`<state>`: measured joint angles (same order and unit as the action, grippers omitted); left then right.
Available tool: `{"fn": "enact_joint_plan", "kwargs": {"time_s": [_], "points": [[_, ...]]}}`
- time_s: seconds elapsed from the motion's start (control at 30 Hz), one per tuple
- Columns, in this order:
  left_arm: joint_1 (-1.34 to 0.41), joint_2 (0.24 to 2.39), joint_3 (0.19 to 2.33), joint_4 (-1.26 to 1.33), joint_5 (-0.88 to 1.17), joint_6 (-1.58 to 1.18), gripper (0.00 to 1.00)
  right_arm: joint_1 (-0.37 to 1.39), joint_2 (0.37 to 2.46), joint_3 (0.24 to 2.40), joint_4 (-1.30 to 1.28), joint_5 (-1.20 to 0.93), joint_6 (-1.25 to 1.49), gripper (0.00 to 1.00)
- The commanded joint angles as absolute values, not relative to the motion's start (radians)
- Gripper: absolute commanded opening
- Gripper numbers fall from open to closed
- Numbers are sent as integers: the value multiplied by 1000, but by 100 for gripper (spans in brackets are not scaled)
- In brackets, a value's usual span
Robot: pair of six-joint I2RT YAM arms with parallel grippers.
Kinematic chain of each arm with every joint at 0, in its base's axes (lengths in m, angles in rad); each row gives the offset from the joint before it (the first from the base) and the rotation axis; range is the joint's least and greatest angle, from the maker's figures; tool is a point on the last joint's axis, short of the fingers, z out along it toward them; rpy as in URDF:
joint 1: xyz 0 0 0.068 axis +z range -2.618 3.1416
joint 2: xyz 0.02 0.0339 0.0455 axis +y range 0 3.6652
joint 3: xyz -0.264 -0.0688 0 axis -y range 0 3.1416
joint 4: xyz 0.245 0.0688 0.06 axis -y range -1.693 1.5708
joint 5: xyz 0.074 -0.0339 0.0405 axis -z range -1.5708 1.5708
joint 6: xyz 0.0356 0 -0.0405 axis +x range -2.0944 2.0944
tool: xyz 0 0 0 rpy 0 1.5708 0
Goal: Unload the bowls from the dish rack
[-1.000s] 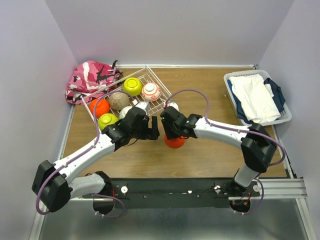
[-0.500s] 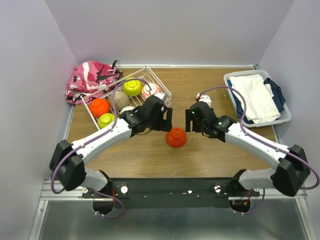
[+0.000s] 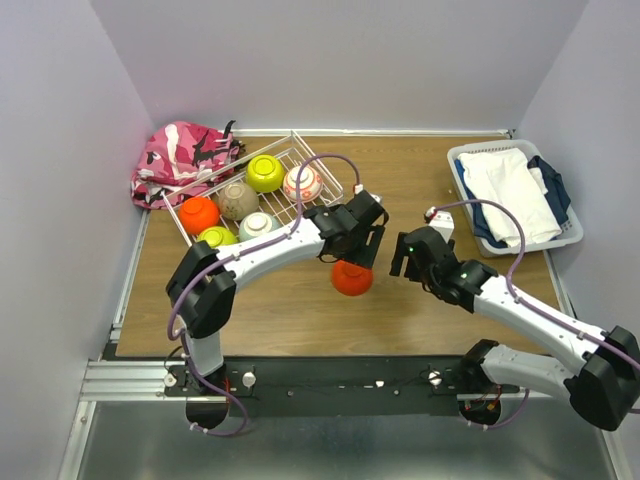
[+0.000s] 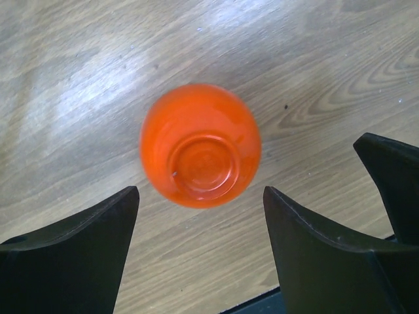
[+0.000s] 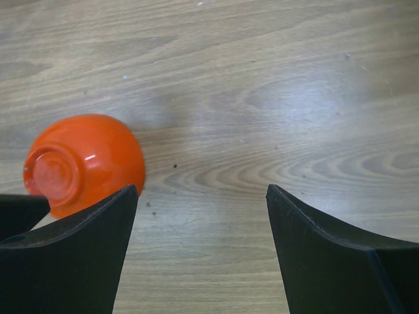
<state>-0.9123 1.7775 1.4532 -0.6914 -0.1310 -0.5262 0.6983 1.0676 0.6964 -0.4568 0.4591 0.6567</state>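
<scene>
An orange bowl (image 3: 352,278) rests upside down on the wooden table, away from the dish rack (image 3: 331,190). In the white wire rack at the back left are several bowls: orange (image 3: 199,214), tan (image 3: 238,200), lime-green (image 3: 265,172), white with red pattern (image 3: 303,183), a second lime-green (image 3: 215,238) and pale teal (image 3: 259,226). My left gripper (image 3: 358,245) hovers open just above the loose orange bowl (image 4: 200,145), which lies beyond its fingertips (image 4: 124,206). To the right of that bowl (image 5: 82,160), my right gripper (image 3: 403,262) is open and holds nothing.
A pink camouflage bag (image 3: 185,160) lies against the rack's far left side. A white plastic basket of clothes (image 3: 512,195) stands at the back right. Grey walls close in the table on three sides.
The right gripper opened, left the orange bowl on the table and drew back to the right. The left arm swung from the rack rightwards over that bowl, its jaws narrowing a little.
</scene>
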Motion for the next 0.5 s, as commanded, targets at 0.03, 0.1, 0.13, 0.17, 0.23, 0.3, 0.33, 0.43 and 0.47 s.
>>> {"fn": "enact_joint_plan", "kwargs": {"time_s": [0.03, 0.1, 0.13, 0.17, 0.23, 0.3, 0.33, 0.43, 0.47], "points": [[-954, 1854, 1546, -801, -212, -483, 88, 692, 985, 634, -440, 586, 745, 88], [-959, 1891, 1569, -818, -216, -477, 89, 692, 967, 623, -443, 592, 753, 88], [-960, 1901, 1574, -830, -218, -474, 89, 692, 950, 618, -443, 594, 762, 88], [-965, 1911, 1578, -834, -221, -472, 89, 692, 943, 606, -440, 592, 764, 88], [-969, 1937, 1591, -844, -225, -469, 89, 692, 931, 597, -434, 586, 770, 88], [-976, 1957, 1597, -845, -227, -463, 89, 690, 923, 588, -431, 580, 772, 88], [-976, 1965, 1601, -845, -229, -462, 89, 690, 922, 586, -430, 574, 770, 88], [-976, 1983, 1609, -848, -248, -460, 89, 690, 923, 583, -419, 561, 764, 88], [-976, 1986, 1608, -847, -259, -460, 88, 692, 923, 583, -417, 552, 761, 88]]}}
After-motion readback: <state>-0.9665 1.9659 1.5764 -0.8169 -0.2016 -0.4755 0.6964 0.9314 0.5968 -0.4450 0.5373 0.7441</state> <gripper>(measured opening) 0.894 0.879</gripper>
